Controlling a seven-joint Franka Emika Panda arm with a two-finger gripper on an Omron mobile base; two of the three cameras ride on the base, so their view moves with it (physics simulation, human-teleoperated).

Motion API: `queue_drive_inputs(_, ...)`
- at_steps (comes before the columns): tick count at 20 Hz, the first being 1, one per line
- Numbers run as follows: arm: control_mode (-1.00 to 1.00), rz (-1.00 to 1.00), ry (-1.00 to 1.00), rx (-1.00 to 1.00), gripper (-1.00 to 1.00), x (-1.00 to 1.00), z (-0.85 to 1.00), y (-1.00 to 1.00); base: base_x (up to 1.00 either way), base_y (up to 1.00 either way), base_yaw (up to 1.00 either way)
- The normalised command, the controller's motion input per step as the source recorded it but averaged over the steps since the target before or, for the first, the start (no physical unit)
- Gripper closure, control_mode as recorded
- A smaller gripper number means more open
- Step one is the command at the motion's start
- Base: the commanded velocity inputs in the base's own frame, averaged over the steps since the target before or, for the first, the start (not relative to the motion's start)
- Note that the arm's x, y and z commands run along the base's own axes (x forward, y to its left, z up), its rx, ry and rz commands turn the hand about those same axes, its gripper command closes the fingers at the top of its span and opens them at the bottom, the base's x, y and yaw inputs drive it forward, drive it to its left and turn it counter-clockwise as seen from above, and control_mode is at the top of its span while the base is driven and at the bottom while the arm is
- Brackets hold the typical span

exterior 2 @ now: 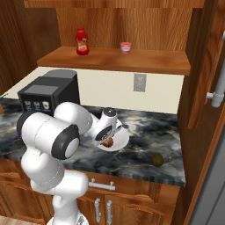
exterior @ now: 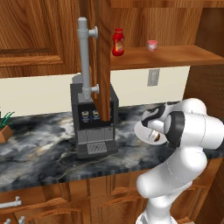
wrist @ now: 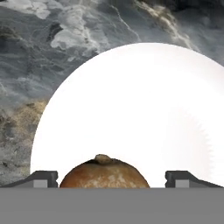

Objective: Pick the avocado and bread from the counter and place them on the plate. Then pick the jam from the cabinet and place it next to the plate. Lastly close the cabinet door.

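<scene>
The white plate (wrist: 131,96) lies on the dark marble counter (wrist: 52,52). On its near part rests the brown bread (wrist: 103,175), between the spread fingertips of my gripper (wrist: 111,179), which is open just above it. In the right base view the gripper (exterior 2: 107,135) hangs over the bread (exterior 2: 107,142) and the plate (exterior 2: 122,139). The dark green avocado (exterior 2: 157,159) lies on the counter to the plate's right, near the front edge. The small pink jam (exterior 2: 126,47) stands on the cabinet shelf (exterior 2: 114,59). The cabinet door (exterior: 103,57) stands open, its grey bar handle (exterior: 84,57) facing left.
A red bottle (exterior 2: 81,41) stands left of the jam on the shelf. A black coffee machine (exterior: 94,127) sits on the counter left of the plate, under the open door. A potted plant (exterior: 4,124) is at the far left. Wooden drawers (exterior 2: 101,184) run below.
</scene>
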Motion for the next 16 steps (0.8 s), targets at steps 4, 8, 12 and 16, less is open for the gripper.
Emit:
queue_drive_inputs(4, -1.0, 0.07, 0.0, 0.0, -1.0, 0.0, 0.08, 0.0, 0.0, 0.0, 0.0)
queue_drive_inputs(8, -1.0, 0.06, -0.01, 0.0, -1.0, 0.0, 0.31, 0.0, 0.0, 0.0, 0.0)
queue_drive_inputs(12, -1.0, 0.05, -0.02, 0.0, -1.0, -0.02, 0.41, -0.01, 0.0, 0.0, 0.0)
queue_drive_inputs(16, -1.0, -0.01, 0.0, 0.0, -1.0, -0.27, 0.37, -0.27, 0.0, 0.0, 0.0)
